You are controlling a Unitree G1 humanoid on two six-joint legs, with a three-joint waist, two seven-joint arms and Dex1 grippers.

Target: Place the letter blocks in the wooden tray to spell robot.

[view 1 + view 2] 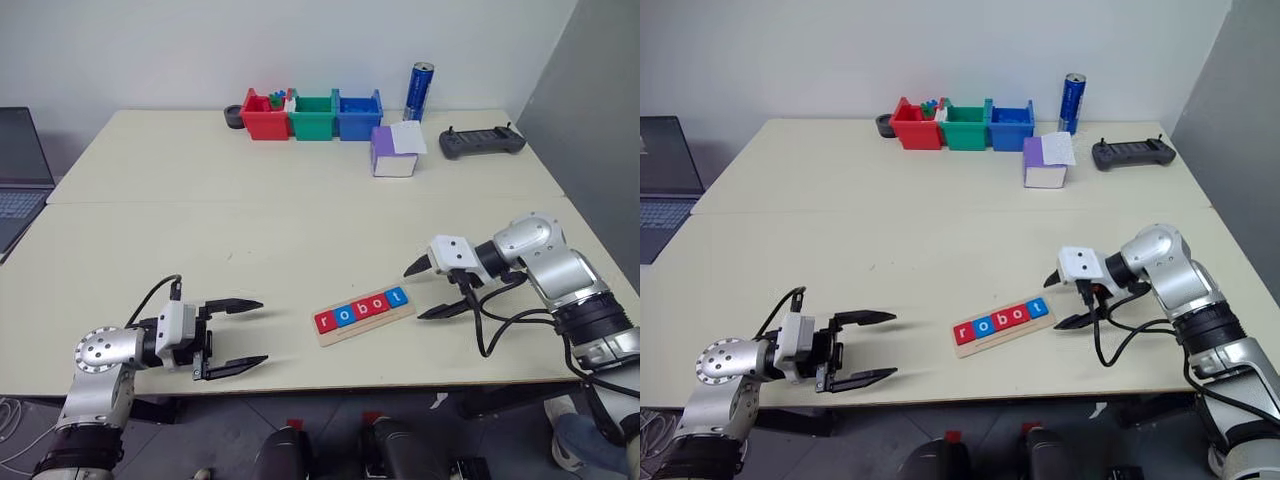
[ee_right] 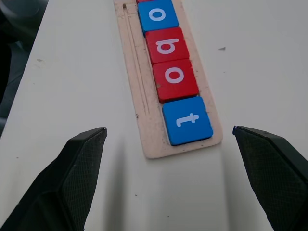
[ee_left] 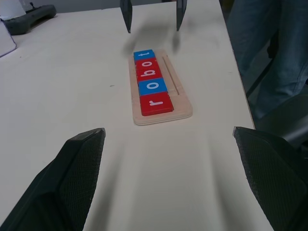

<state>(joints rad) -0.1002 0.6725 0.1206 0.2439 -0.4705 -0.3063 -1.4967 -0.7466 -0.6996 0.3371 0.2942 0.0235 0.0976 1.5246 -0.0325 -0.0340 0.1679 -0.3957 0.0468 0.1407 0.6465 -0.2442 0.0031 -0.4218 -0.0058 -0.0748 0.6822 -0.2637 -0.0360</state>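
Cream-coloured and wide, the bench (image 1: 300, 220) carries everything, with a seam across its middle. At its far edge stand 3 plastic bins side by side, red (image 1: 265, 116), green (image 1: 313, 116) and blue (image 1: 358, 114), with small colourful pieces in the red one; a tall blue can (image 1: 419, 91) stands just beside the blue bin, a purple-and-white box (image 1: 394, 152) sits in front of them, and a dark grey handheld controller (image 1: 482, 142) lies near the far right corner. A dark laptop (image 1: 20, 170) shows off the bench's left side. Near the front edge, the long pale wooden tray (image 1: 365, 315) lies at a slant between the 2 hands, touching neither. In it the 5 flat square letter blocks (image 3: 150, 84) sit edge to edge in a row, red r, blue o, red b, red o, blue t, spelling robot. The left hand (image 1: 235, 335) hovers well to the tray's left, fingers spread wide and empty. The right hand (image 1: 428, 290) hangs just beside the tray's t end, fingers also apart, gripping nothing.
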